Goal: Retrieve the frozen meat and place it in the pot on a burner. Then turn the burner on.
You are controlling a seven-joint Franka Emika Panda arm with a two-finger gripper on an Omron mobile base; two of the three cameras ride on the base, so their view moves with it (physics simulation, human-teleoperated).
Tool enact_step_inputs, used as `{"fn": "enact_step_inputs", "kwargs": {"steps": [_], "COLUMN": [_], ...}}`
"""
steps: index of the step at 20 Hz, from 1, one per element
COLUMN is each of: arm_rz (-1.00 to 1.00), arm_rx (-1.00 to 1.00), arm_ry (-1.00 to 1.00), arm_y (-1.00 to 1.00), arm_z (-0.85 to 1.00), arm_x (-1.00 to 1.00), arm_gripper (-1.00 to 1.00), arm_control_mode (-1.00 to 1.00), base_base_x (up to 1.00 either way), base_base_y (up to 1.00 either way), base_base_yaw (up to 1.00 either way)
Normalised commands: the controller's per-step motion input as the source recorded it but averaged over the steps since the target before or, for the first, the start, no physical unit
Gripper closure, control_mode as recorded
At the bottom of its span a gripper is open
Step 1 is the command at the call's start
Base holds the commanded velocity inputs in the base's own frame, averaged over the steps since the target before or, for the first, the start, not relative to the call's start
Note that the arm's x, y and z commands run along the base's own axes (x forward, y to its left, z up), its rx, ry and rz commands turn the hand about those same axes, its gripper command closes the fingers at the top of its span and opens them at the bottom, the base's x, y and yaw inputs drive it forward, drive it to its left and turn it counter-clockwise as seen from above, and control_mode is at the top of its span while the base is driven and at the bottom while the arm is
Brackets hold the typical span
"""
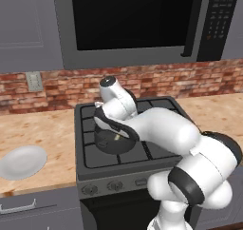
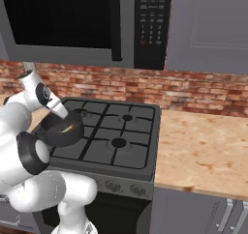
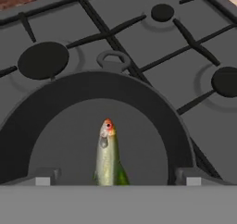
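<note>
Writing: the microwave [image 2: 87, 20] above the stove shows "00:38" on its small display; the keypad print below it is too small to read.
Fish: one small green-grey fish [image 3: 108, 156] with a reddish snout lies on the floor of the pot, well inside the wall, snout pointing toward the handle ring on the pot's far rim in the hand view.
Pot: one round dark pot [image 3: 152, 112] sits on the front left part of the stove [image 2: 121, 131]; in the right base view the pot [image 2: 60, 131] lies under the robot's wrist.
Jaws: the gripper [image 3: 115, 181] hangs over the pot with its two tips wide apart, one on each side of the fish and touching neither it nor the pot.
Burners: three round burner caps show in the hand view, three in the right base view.
Knobs: a row along the stove front, hard to count.
Plate: one white plate [image 1: 23, 161] lies on the counter [image 1: 42, 134] left of the stove.
Wall: red brick, with one outlet [image 1: 34, 81].
</note>
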Motion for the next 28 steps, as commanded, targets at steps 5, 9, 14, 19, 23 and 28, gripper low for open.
{"fn": "enact_step_inputs", "kwargs": {"steps": [5,9,14,19,23,28], "arm_rz": [0.03,0.05,0.11,0.14,0.13,0.00], "arm_rx": [0.00,0.00,0.00,0.00,-0.01,-0.05], "arm_ry": [-0.26,-0.27,-0.25,-0.33,-0.29,-0.20], "arm_y": [0.01,0.02,0.13,0.22,0.35,0.28], "arm_z": [0.25,0.28,0.17,0.35,0.44,-0.06], "arm_x": [-0.86,-1.00,-1.00,-1.00,-0.96,-0.88], "arm_gripper": [-1.00,-1.00,-1.00,-1.00,-1.00,-1.00], "arm_control_mode": [-1.00,-1.00,-1.00,-1.00,-1.00,-1.00], "base_base_x": [0.00,0.00,0.00,0.00,0.00,0.00], "base_base_y": [0.00,0.00,0.00,0.00,0.00,0.00], "base_base_yaw": [0.00,0.00,0.00,0.00,0.00,0.00]}}
